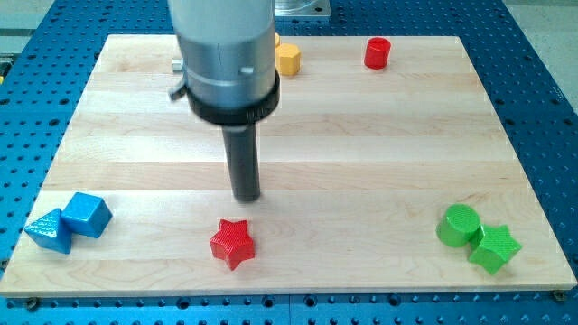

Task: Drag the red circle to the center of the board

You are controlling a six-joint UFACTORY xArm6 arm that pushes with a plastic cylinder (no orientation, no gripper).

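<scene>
Board [379,135] of pale wood fills the frame here, lying on a blue studded surface [551,90], and the red circle [377,52] sits right up by the board's top edge, over toward the view's right. My tip [247,197] is down near the middle of the board, a touch toward the view's left and bottom of centre, so the red circle lies well apart from it, up and to the view's right. The rod is a plain dark post hanging from a wide grey housing [224,54] with a black collar; it has no jaws, and my tip touches no block and holds nothing. Closest to my tip is the red star [232,243], just below it toward the board's bottom edge, with a clear gap between the two. A yellow block [287,59], its shape partly hidden behind the grey housing, rests at the board's top edge, to the view's left of the red circle. In the board's bottom left corner a blue cube [87,214] sits touching or nearly touching a blue triangle [50,231]. In the board's bottom right corner a green circle [459,224] presses against a green star [494,248]. No writing, brand or label can be read anywhere on the board, the blocks or the housing.
</scene>
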